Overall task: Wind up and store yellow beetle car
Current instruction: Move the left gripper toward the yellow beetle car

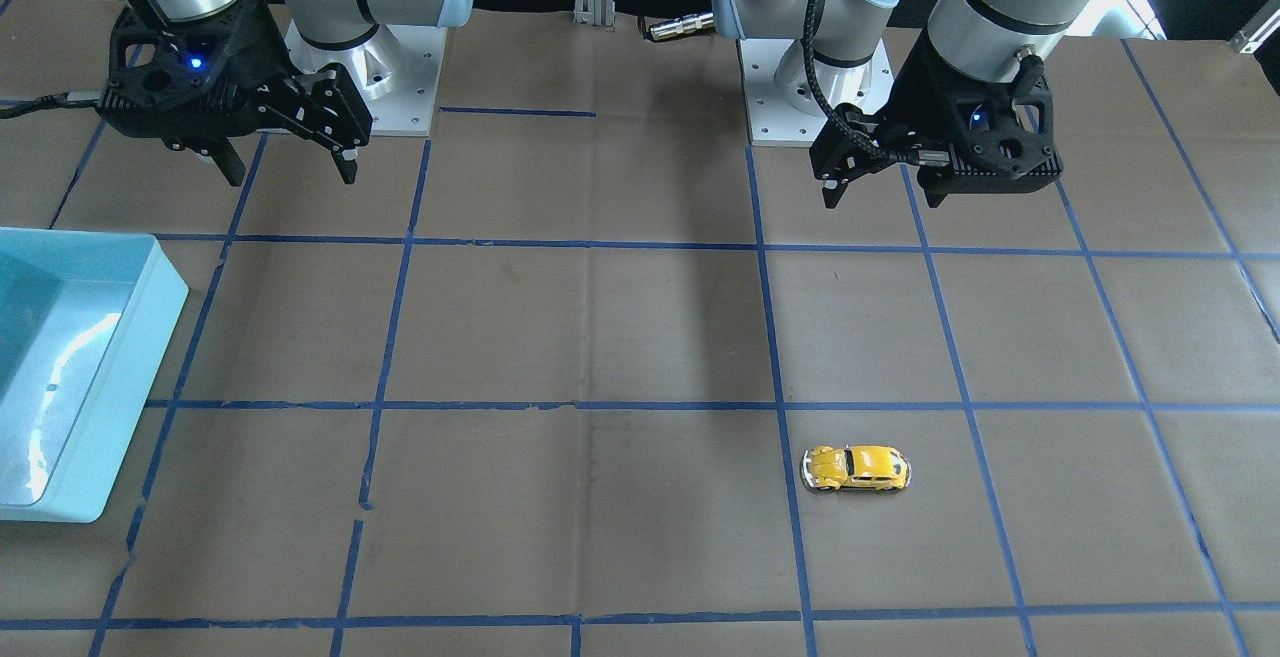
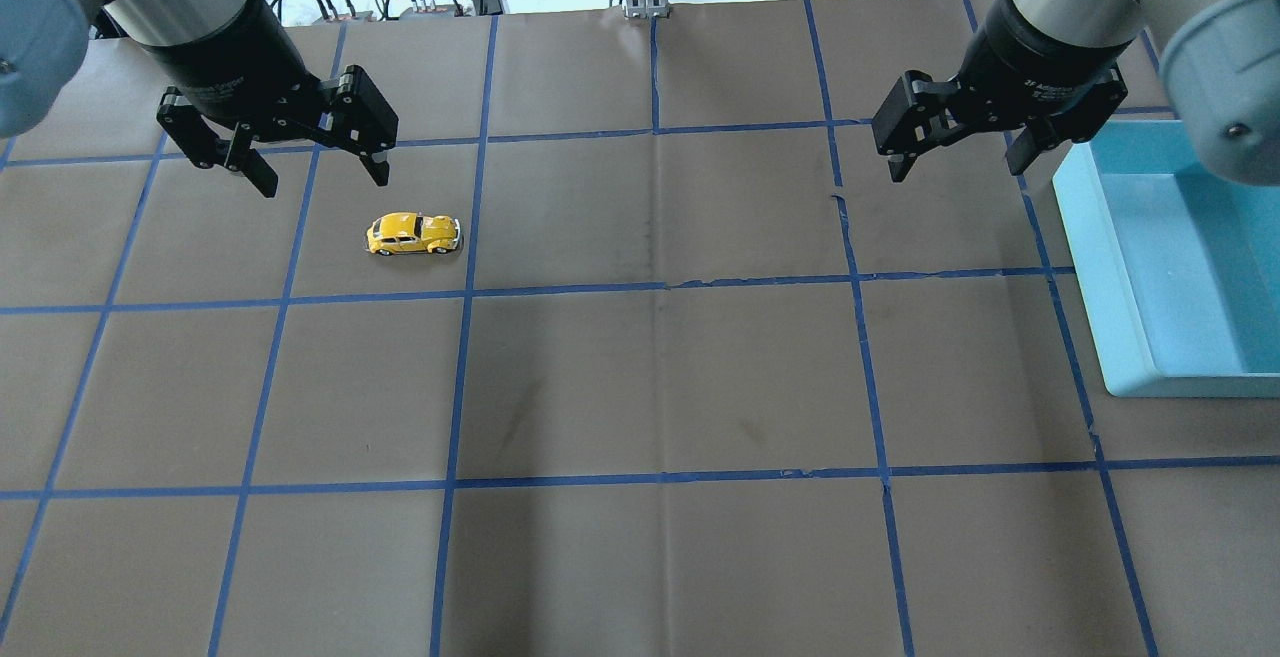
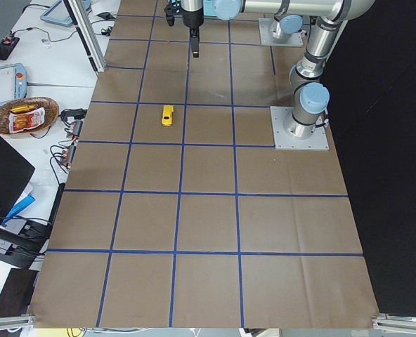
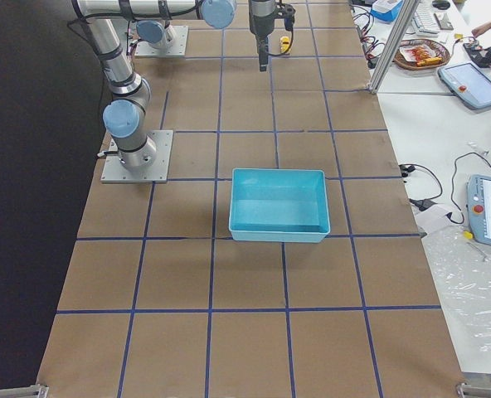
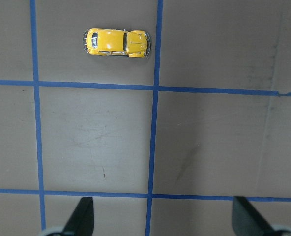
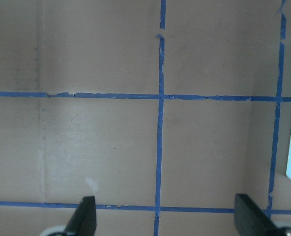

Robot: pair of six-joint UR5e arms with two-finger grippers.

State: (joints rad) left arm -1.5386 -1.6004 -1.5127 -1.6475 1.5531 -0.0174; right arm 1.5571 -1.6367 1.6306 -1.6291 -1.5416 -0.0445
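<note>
Overhead exterior view, and we start with the big brown table [image 2: 660, 387], crossed by blue tape lines [image 2: 465, 287] that cut it into squares. Over at the far right edge on my side sits the light blue tub [image 2: 1090, 277], open top, nothing visible inside it from this angle or from the right-side camera.

Now to me. My left gripper [image 2: 325, 182] hangs above the table on the left, fingers spread wide, nothing between them. My right gripper [image 2: 958, 167] hangs above the table on the right, close to the tub's near corner, fingers spread just as wide and holding nothing. Both wrist cameras back that up: my left fingertips [image 5: 84, 216] sit far apart at the bottom of the frame with bare table between them, and my right fingertips [image 6: 84, 216] show the same, with a sliver of the tub's edge at the right border.

And the small one: the yellow toy car [image 2: 413, 234]. It stands on its wheels on the table, lying crosswise, on my left side, inside one taped square and just beside a tape line at one end. It is near my left gripper but clear of the fingers, and well apart from the tub.
</note>
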